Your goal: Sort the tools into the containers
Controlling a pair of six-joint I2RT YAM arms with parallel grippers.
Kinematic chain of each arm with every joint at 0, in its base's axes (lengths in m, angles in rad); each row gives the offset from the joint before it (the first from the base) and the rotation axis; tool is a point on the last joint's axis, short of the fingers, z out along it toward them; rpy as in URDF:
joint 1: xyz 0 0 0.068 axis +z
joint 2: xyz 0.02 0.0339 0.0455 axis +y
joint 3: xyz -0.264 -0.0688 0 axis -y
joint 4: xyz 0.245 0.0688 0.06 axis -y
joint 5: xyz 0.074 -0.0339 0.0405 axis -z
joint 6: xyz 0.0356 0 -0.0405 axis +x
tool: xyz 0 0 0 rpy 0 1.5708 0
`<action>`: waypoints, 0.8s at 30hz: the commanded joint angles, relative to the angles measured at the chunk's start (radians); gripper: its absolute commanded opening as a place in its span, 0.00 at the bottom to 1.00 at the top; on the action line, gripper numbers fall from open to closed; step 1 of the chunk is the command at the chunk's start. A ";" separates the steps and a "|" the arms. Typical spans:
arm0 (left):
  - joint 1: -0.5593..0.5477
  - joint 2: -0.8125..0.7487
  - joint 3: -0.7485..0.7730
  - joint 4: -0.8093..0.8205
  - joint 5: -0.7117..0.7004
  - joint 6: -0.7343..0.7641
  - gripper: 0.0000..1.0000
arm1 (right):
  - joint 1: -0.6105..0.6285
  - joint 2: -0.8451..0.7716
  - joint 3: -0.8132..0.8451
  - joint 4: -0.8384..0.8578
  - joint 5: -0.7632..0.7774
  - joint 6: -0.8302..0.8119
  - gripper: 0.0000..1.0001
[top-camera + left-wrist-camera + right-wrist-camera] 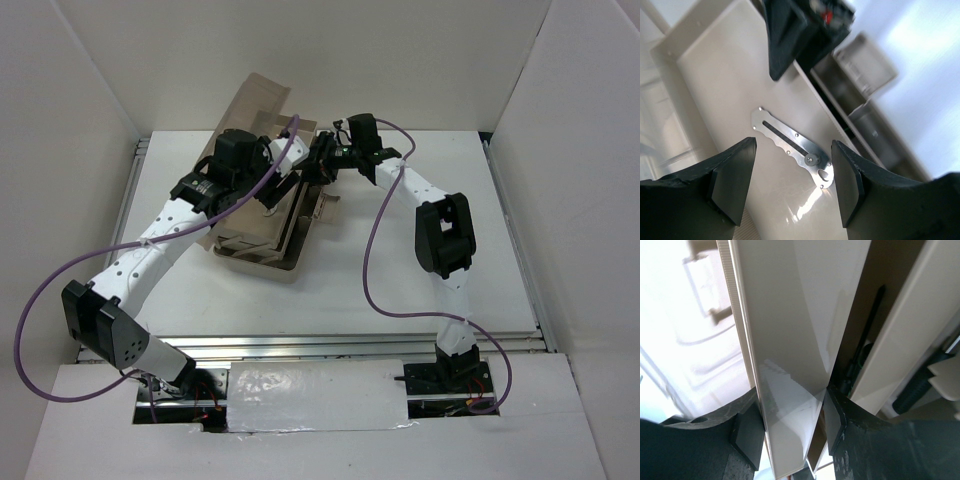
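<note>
A silver metal tool (790, 145) lies flat on the floor of a shallow beige tray (715, 90). My left gripper (792, 185) hovers just above it, open, with one finger on each side and nothing held. My right gripper (792, 427) is shut on the tray's side from top to bottom at its far end, and shows as a black shape (800, 35) in the left wrist view. Seen from above, both grippers meet over the beige toolbox (255, 262), the left gripper (275, 195) beside the right gripper (322, 165). Dark-handled tools (867, 330) lie in the deeper base.
The toolbox's brownish lid (255, 100) stands open at the back. Another black handle (917, 387) sticks out on the right beside a second tray (910, 315). White walls enclose the table (450, 290) on three sides. Purple cables loop beside both arms.
</note>
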 commanded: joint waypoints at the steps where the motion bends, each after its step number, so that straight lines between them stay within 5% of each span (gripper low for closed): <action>1: 0.031 -0.069 0.056 -0.004 0.122 -0.088 0.74 | 0.008 0.011 -0.014 -0.026 -0.006 -0.071 0.00; 12: 0.183 -0.070 0.042 0.072 0.527 -0.334 0.75 | 0.002 0.010 -0.014 -0.029 -0.011 -0.076 0.00; 20: 0.252 -0.036 0.191 0.027 0.432 -0.393 0.78 | 0.003 0.005 -0.010 -0.009 -0.042 -0.070 0.00; 24: 0.310 -0.055 0.162 0.039 0.437 -0.399 0.78 | 0.002 -0.024 -0.014 0.018 -0.072 -0.059 0.12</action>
